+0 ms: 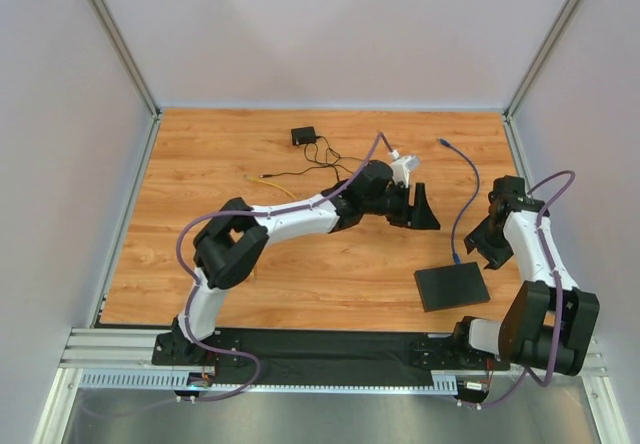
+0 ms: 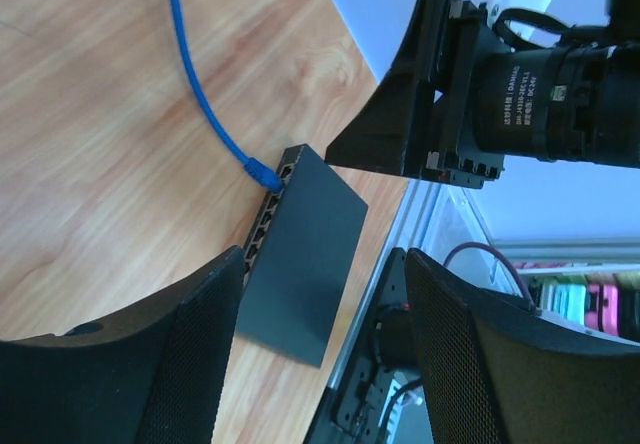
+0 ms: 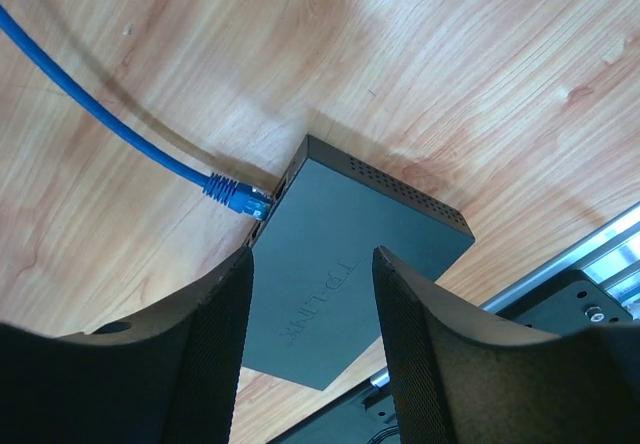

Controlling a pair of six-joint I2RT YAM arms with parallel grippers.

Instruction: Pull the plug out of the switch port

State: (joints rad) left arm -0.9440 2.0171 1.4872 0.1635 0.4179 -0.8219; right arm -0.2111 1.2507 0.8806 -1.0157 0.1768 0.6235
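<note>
The flat black switch [image 1: 451, 286] [image 2: 300, 254] [image 3: 350, 264] lies near the table's front right edge. Its row of ports [image 2: 262, 226] faces the blue cable [image 1: 467, 199]. The cable's blue plug [image 3: 238, 195] [image 2: 262, 173] is seated in one of the ports. My right gripper [image 1: 487, 246] [image 3: 312, 259] hovers open above the switch and holds nothing. My left gripper [image 1: 421, 210] [image 2: 322, 264] hangs open further left, above the table, also holding nothing.
A small black adapter [image 1: 304, 135] with a thin black cord sits at the back. A yellow wire [image 1: 276, 182] lies near it. The aluminium rail [image 1: 330, 349] borders the near edge just in front of the switch. Grey walls enclose the table.
</note>
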